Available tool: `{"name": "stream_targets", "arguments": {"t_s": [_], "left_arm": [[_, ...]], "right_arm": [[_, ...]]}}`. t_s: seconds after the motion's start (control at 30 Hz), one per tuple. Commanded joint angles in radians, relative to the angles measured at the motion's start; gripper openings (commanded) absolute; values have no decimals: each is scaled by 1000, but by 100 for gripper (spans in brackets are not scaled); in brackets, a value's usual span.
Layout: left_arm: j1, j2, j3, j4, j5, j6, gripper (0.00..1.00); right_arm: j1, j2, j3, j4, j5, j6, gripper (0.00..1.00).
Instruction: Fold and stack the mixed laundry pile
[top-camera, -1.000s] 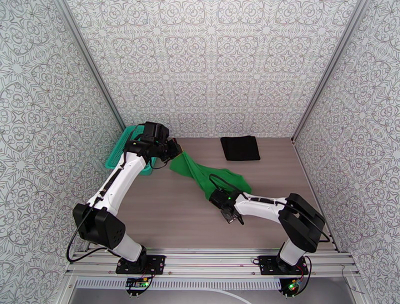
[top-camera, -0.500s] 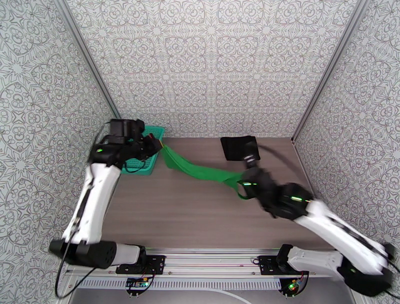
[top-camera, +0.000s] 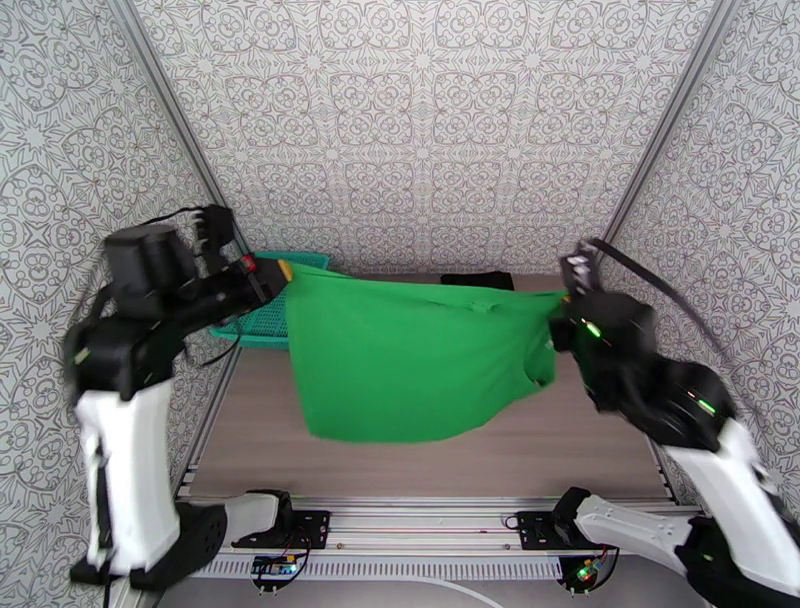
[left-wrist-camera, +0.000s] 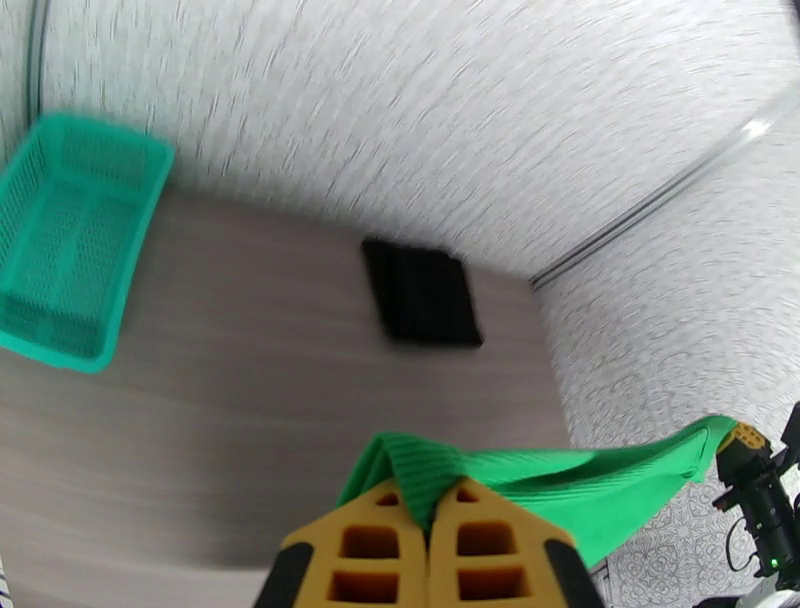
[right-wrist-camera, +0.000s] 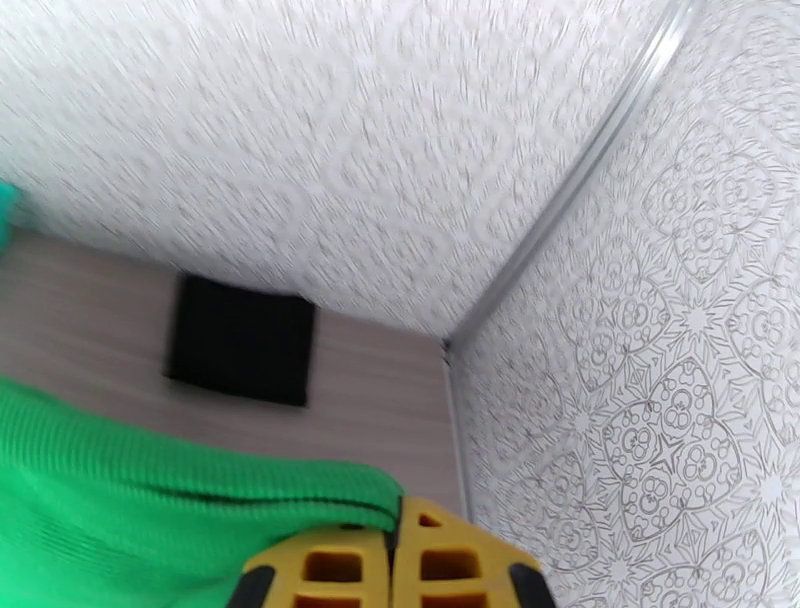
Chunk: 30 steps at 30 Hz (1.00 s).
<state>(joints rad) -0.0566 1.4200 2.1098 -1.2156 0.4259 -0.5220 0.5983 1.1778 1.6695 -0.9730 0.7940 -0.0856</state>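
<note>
Left fingers (left-wrist-camera: 408, 545) and right fingers (right-wrist-camera: 450, 537) pinch green T-shirt (top-camera: 400, 360), stretched taut between them

The shirt (top-camera: 400, 360) is showing bright green, the folded cloth (left-wrist-camera: 422, 293) plain black, the basket (left-wrist-camera: 135, 250) teal mesh. The table (top-camera: 400, 465) is showing grey-brown wood grain, the walls (top-camera: 420, 130) a grey floral pattern on white. The fingers (left-wrist-camera: 410, 540) are showing yellow.

A teal-green mesh basket (top-camera: 252, 324) is set on the wood-grain worktop (top-camera: 240, 430) at its far left corner, beside the wall. The worktop is enclosed on three sides by grey-patterned walls (top-camera: 420, 130), which are joined by aluminium posts (top-camera: 176, 120). A metal rail (top-camera: 420, 515) is fixed along the near edge.
</note>
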Motion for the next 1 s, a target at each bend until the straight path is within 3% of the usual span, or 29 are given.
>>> {"name": "stream_targets", "arguments": {"t_s": [0.0, 0.2, 0.27, 0.33, 0.43, 0.53, 0.77, 0.87, 0.97], "left_arm": [[28, 166, 73, 45, 45, -15, 0], [80, 498, 471, 6, 137, -53, 0], [109, 590, 600, 37, 218, -105, 0], [125, 630, 635, 102, 282, -155, 0], [116, 594, 588, 115, 271, -129, 0], [85, 457, 347, 125, 206, -43, 0], [43, -10, -727, 541, 138, -134, 0], [-4, -100, -1054, 656, 81, -188, 0], [-41, -110, -1269, 725, 58, -229, 0]], "right_arm": [[-107, 116, 1, 127, -122, -98, 0], [-217, 407, 210, 207, -168, -130, 0], [-233, 483, 318, 207, -171, -122, 0], [-236, 529, 400, 195, -163, -118, 0], [-236, 517, 398, 196, -173, -105, 0], [-235, 416, 199, 271, -216, -102, 0], [-223, 171, -421, 369, -400, 10, 0], [-186, 152, -606, 335, -412, 126, 0], [-150, 186, -704, 273, -444, 244, 0]]}}
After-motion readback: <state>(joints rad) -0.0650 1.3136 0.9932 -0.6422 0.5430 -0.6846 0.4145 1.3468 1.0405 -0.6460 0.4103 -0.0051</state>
